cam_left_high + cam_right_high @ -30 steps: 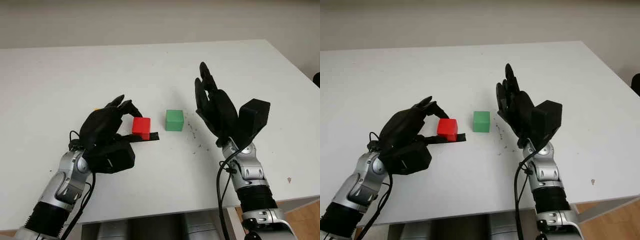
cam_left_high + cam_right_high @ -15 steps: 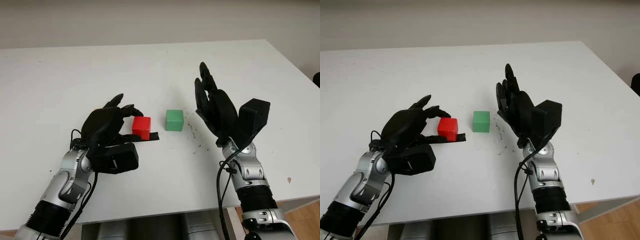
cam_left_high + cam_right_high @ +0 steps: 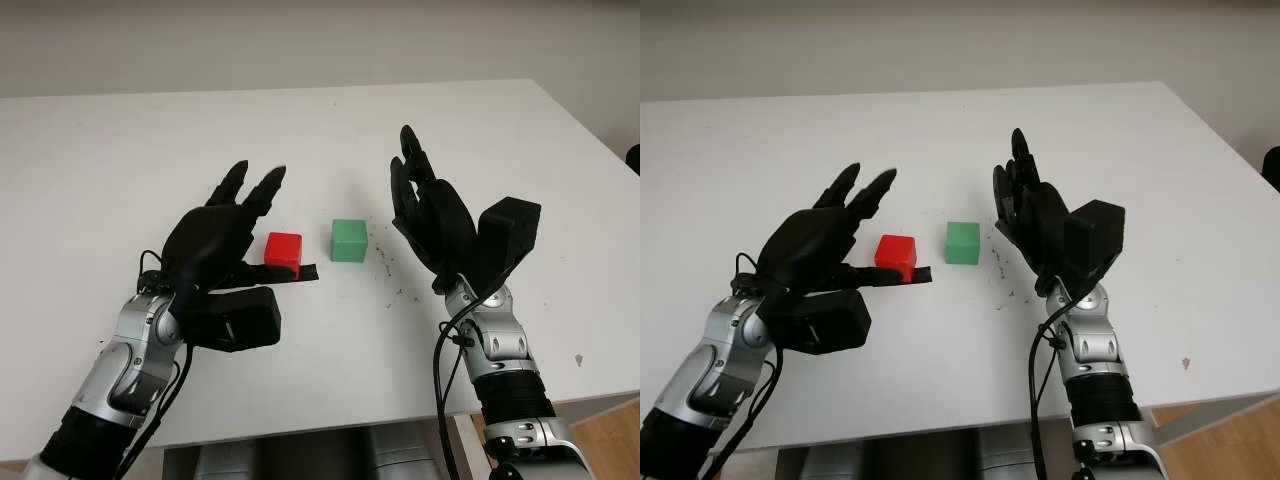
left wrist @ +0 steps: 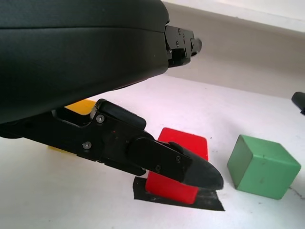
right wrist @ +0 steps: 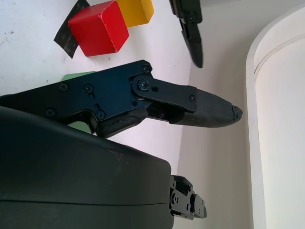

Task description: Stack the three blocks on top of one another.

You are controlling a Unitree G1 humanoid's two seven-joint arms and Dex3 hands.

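Observation:
A red block [image 3: 284,250] sits on the white table [image 3: 300,130], with a green block [image 3: 349,240] a short gap to its right. My left hand [image 3: 252,215] hovers open just left of the red block, fingers stretched above it and not touching it. In the left wrist view the thumb [image 4: 167,162] crosses in front of the red block [image 4: 178,157], and a yellow block [image 4: 80,106] lies behind it under the palm. My right hand [image 3: 415,190] is open, held upright to the right of the green block.
A strip of black tape [image 3: 303,273] lies under the red block. Dark specks [image 3: 385,262] mark the table right of the green block. The table's front edge [image 3: 330,415] is close to both arms.
My left hand's fingers have uncurled and lifted off the red block, which stays on the tape. The right hand and the green block have not moved.

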